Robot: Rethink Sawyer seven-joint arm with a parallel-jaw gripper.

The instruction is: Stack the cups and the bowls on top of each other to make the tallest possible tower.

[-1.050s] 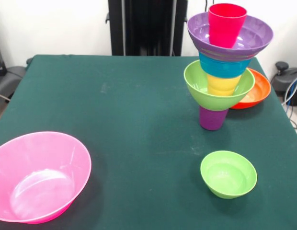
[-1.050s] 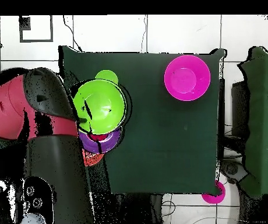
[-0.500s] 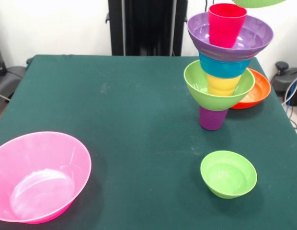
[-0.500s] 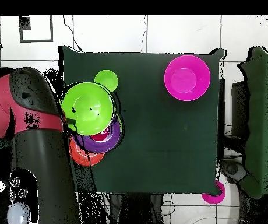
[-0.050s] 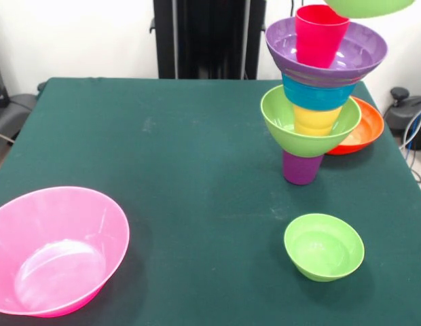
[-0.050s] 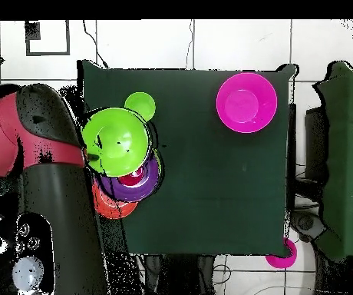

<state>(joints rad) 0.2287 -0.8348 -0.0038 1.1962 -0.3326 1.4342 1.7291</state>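
— While we are carrying the lime bowl above the tower, are we lining it up over the red cup?

— Not quite; overhead, it is sitting off to one side of the cup. We cannot tell how the gripper is holding it.

— So we are centring first, then lowering straight and gently, since the purple bowl looks tippy.

Bright, even light; soft shadows (glare on the pink bowl).
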